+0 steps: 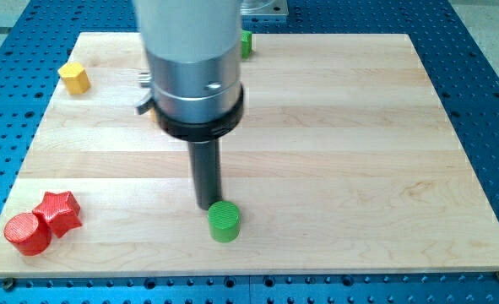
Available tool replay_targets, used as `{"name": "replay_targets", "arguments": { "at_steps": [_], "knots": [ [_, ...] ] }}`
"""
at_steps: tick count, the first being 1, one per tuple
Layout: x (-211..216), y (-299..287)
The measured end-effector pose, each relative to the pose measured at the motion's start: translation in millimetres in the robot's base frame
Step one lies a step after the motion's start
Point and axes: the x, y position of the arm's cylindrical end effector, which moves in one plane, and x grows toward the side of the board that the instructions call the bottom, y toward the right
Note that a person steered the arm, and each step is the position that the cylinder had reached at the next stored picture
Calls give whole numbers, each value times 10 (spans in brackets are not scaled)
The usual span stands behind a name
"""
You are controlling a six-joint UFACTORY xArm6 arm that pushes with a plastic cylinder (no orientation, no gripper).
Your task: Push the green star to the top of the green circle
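The green circle (225, 221), a short cylinder, stands on the wooden board near the view's bottom centre. A green block (246, 43) peeks out at the board's top edge, mostly hidden behind the arm's housing; its shape cannot be made out. My tip (208, 205) rests on the board just to the upper left of the green circle, touching or almost touching it. The tip is far from the green block at the top.
A yellow block (74, 78) sits at the view's upper left. A red star (58, 211) and a red cylinder (26, 234) stand together at the lower left. The wooden board (359, 152) lies on a blue perforated table. The arm's grey housing (190, 59) covers the top centre.
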Motion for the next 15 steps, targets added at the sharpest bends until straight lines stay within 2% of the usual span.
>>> {"name": "replay_targets", "arguments": {
  "at_steps": [1,2,3,4,5,6,7,8,9,10,11,12,13,14,15],
  "knots": [
    [-996,189],
    [-2329,793],
    [-3307,1006],
    [-3458,525],
    [-3391,48],
    [-2939,211],
    [-2696,495],
    [-2175,522],
    [-1310,516],
    [-1836,467],
    [-845,223],
    [-552,159],
    [-1106,284],
    [-882,924],
    [-187,559]
  ]
}}
